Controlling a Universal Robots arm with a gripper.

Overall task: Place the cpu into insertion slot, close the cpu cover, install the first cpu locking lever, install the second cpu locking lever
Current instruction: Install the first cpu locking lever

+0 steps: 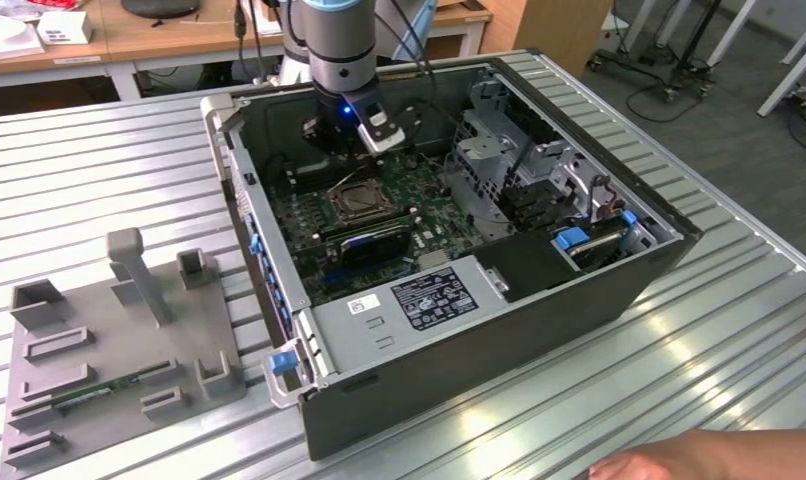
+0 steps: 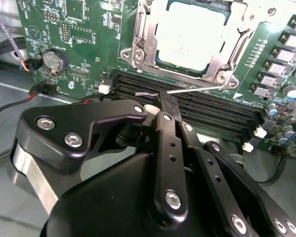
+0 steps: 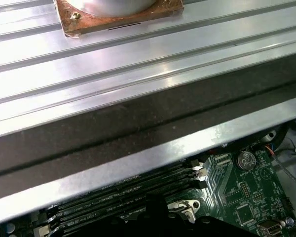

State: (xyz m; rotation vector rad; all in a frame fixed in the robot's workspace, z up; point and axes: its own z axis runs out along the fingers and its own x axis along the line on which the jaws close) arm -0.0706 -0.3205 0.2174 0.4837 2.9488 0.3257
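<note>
In the second wrist view the cpu (image 2: 190, 34) lies flat in the insertion slot, with the silvery cpu cover (image 2: 142, 45) folded down around it. A thin wire locking lever (image 2: 197, 89) runs along the cover's edge, beside the black memory slots (image 2: 207, 111). My gripper (image 2: 168, 104) is shut, and its black fingertips reach right up to that lever; whether they hold it or only touch it I cannot tell. In the exterior view the gripper (image 1: 354, 140) hangs inside the open computer case, just behind the insertion slot (image 1: 354, 203).
The case walls (image 1: 263, 250) ring the green board. A drive cage (image 1: 510, 160) and a power supply (image 1: 423, 295) stand close by. A grey fixture tray (image 1: 123, 340) lies on the slatted table at the exterior view's left. A person's hand (image 1: 703, 458) shows at the bottom right.
</note>
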